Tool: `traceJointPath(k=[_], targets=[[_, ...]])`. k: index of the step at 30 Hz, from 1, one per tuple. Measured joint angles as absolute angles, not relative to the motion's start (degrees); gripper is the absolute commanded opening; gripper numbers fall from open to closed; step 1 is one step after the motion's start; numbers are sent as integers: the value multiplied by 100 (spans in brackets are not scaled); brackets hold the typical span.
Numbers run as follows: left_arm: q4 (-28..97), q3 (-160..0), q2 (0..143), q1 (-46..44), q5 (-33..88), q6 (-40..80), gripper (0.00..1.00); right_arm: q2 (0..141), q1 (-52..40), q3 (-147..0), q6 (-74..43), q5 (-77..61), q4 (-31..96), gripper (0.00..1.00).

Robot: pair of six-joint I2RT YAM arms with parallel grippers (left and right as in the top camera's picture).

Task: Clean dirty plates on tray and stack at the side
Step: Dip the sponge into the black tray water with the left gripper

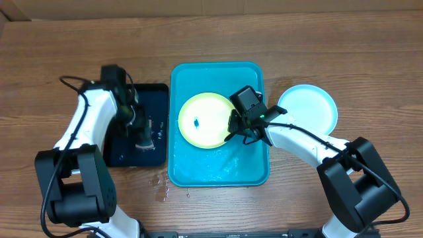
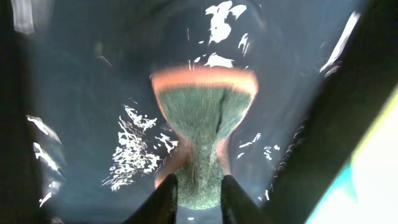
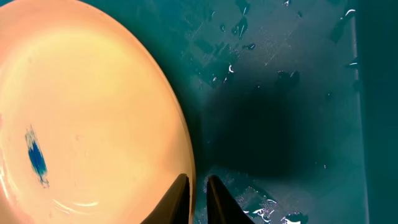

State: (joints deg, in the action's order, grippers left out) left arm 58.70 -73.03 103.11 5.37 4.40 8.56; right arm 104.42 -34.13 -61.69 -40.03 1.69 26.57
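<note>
A pale yellow-green plate (image 1: 208, 109) with a small blue smudge (image 3: 36, 155) lies in the wet turquoise tray (image 1: 218, 168). My right gripper (image 1: 236, 127) is at the plate's right rim. In the right wrist view its fingers (image 3: 198, 179) straddle the edge of that plate (image 3: 93, 106), nearly together, one over the plate and one outside it. A light blue plate (image 1: 307, 109) rests on the table to the right of the tray. My left gripper (image 1: 142, 135) hangs over the black tray, its fingers (image 2: 199, 180) above the near end of a green-and-orange sponge (image 2: 205, 112).
The black tray (image 1: 125, 149) sits left of the turquoise tray, and its wet floor (image 2: 81, 93) glistens under the sponge. Water drops (image 1: 162, 185) spot the wooden table near the turquoise tray's front left corner.
</note>
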Motion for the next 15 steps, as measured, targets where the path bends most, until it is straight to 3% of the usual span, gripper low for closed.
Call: traceJointPath(k=[7,15], targets=[[5878,-7491,10309,550,443,919,19,10442,-3413,-6169,-4003,172,2663,17],[5153,-6606,10311,550,443,989,24,10442,-3411,-6169,-4005,172,2668,18]])
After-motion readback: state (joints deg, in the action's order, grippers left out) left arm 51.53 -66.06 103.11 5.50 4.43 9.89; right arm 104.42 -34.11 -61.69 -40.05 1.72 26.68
